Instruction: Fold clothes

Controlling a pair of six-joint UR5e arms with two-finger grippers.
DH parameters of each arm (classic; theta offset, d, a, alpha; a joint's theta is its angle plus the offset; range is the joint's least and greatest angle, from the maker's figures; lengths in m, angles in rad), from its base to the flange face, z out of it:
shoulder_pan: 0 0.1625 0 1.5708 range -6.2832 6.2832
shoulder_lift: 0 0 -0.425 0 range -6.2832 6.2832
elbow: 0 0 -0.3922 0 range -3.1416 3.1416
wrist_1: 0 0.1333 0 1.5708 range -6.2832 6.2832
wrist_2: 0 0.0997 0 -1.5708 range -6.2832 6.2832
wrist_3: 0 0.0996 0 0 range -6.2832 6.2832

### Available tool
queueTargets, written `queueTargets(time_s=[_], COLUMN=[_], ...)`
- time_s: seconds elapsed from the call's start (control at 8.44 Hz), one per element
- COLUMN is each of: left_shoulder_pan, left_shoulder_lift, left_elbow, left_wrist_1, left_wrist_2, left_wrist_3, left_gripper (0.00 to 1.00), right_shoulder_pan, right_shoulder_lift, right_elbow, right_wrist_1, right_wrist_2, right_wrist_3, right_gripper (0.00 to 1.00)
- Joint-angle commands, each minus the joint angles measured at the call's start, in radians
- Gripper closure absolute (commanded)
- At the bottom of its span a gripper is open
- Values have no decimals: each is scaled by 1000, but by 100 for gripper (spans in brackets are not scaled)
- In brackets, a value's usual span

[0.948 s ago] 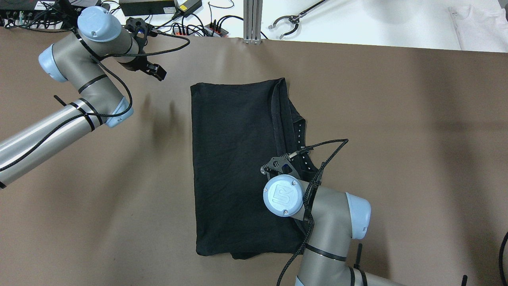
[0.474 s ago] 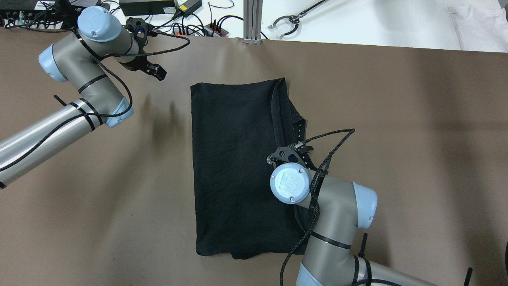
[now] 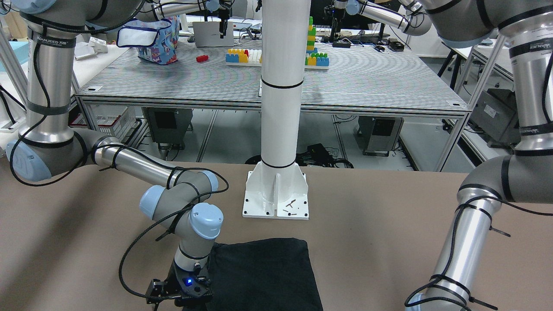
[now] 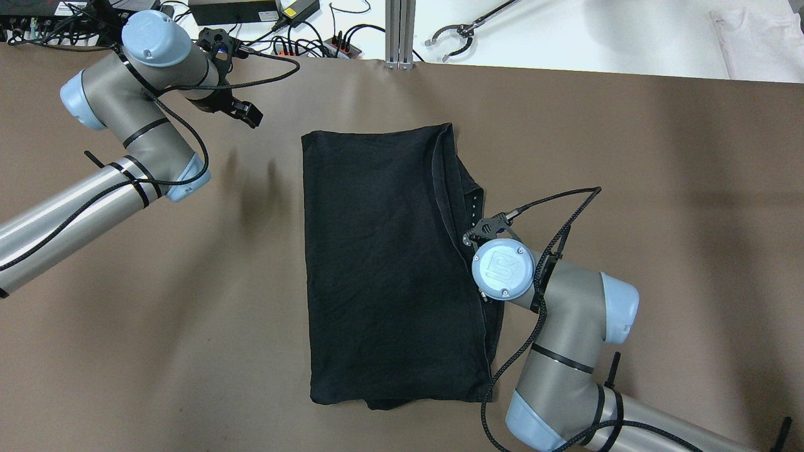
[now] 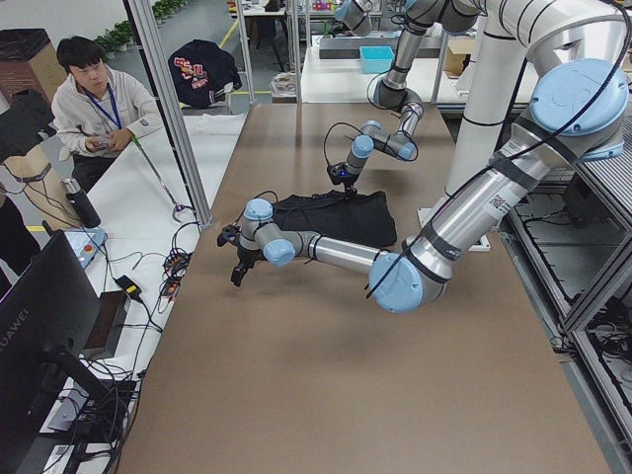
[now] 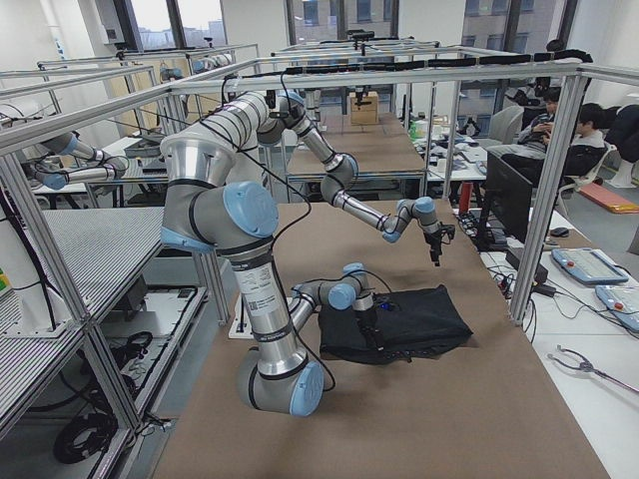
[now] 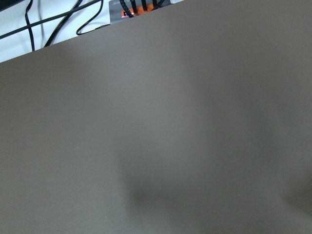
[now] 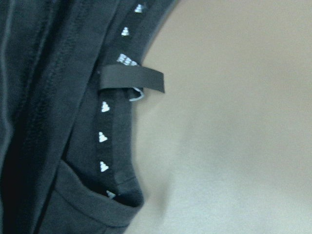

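Down at the near side of the brown table (image 4: 628, 188), the right arm bends in from about 5 o'clock in the overhead view. The right gripper (image 3: 186, 293) sits over the 3 o'clock edge of the black cloth (image 4: 377, 251). Its wrist covers the fingers from above and the front view cuts them off, so we honestly can't tell if they're spread or pinched.

The cloth lies flat mid-table as a tall folded rectangle. Along that same edge, the right wrist camera shows a neckband (image 8: 103, 146) with little white triangle marks and a black loop tab (image 8: 131, 79).

Further out, at roughly 10 o'clock from the cloth and well apart from it, the left gripper (image 4: 245, 114) hangs over bare table. We can't tell its fingers' state either.

Past the far edge there's a power strip (image 4: 333, 45) with cables.
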Motion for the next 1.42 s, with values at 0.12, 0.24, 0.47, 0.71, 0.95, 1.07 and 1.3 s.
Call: queueTargets(time_s=[0.12, 0.24, 0.47, 0.71, 0.95, 1.07, 1.3], left_shoulder_pan=[0, 0, 0, 0, 0, 0, 0], left_shoulder_lift=[1, 1, 1, 1, 1, 1, -1], left_elbow=[-6, -8, -8, -8, -8, -8, -8], left_wrist_1=[0, 0, 0, 0, 0, 0, 0], left_wrist_2=[0, 0, 0, -2, -3, -3, -3], left_wrist_3=[-1, -1, -1, -1, -1, -1, -1], left_gripper=[0, 0, 0, 0, 0, 0, 0], right_shoulder_pan=[63, 63, 63, 68, 92, 103, 125], right_shoulder_lift=[84, 144, 269, 375, 449, 448, 443], right_elbow=[5, -15, -142, -365, -527, -533, -544], right_wrist_1=[-2, -2, 1, 161, 245, 245, 243], right_wrist_2=[58, 58, 59, 58, 56, 56, 56], right_wrist_3=[-3, 8, 71, 89, 88, 76, 27], right_gripper=[6, 6, 6, 6, 6, 6, 6])
